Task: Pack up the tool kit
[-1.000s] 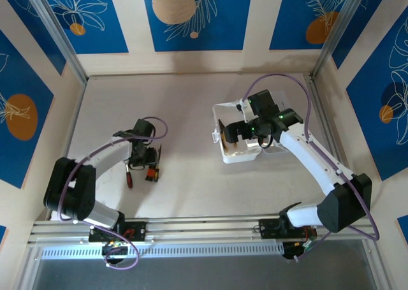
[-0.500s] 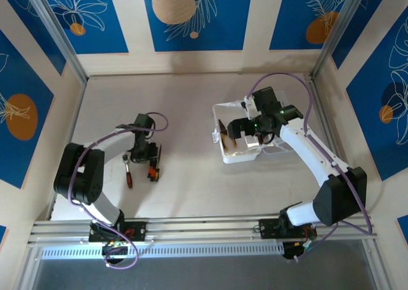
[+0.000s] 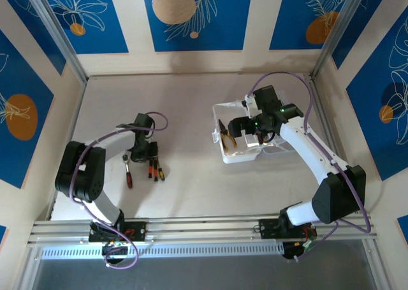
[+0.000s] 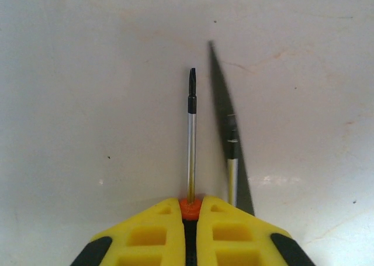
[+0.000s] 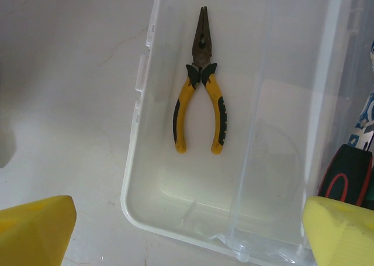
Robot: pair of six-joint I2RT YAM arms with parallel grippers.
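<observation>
Left wrist, bottom centre: left jaws clamped on slim orange-collared steel screwdriver (image 4: 191,143); right wrist: right jaws wide over translucent white plastic case (image 5: 131,201) holding yellow-handled pliers (image 5: 201,73), centre-right of bench (image 3: 185,105) overhead.

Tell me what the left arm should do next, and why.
Probably lift it a little: the left gripper is shut on the screwdriver at its orange collar, near the table. The case, pliers already inside, lies off to the right, so the tool needs clearance before travelling.
</observation>
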